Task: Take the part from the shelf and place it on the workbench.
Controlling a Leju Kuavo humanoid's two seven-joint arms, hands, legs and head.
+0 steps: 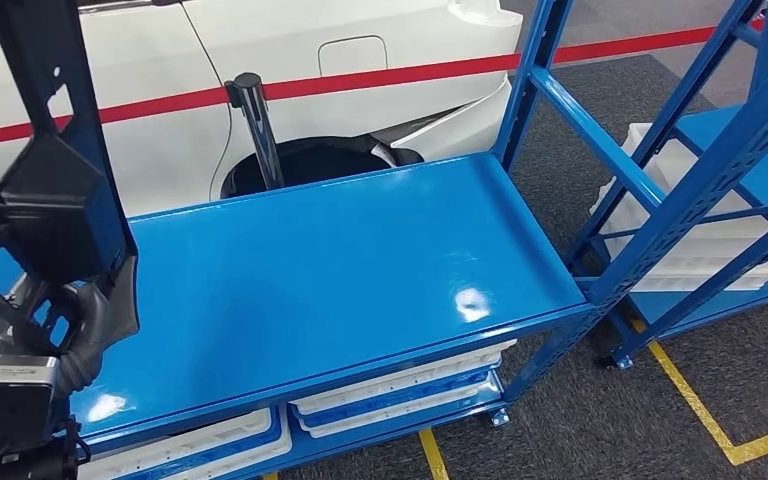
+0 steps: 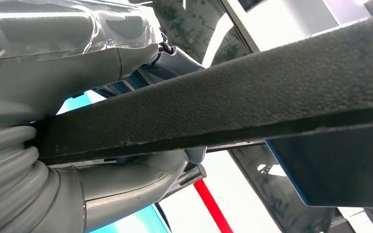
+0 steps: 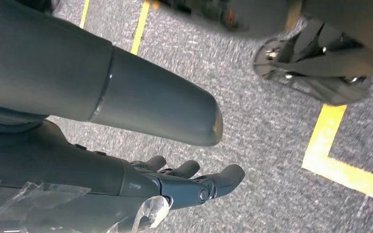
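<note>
- Gripping the black part (image 1: 45,150), the left hand (image 1: 90,320) has its fingers wrapped round a bar; the part stands upright over the blue tabletop's (image 1: 360,270) left edge
- right hand (image 3: 189,182) hangs spread, holding nothing; left does the placing

Part (image 1: 45,190) upright at left, over workbench (image 1: 360,270) left end, held in left hand (image 1: 85,325). Trays (image 1: 400,385) on shelf under workbench top. Car (image 1: 290,60) behind workbench. Shelf rack (image 1: 700,180) right of workbench, trays (image 1: 660,190) in it. Right hand (image 3: 175,182) above floor (image 3: 272,145).
</note>
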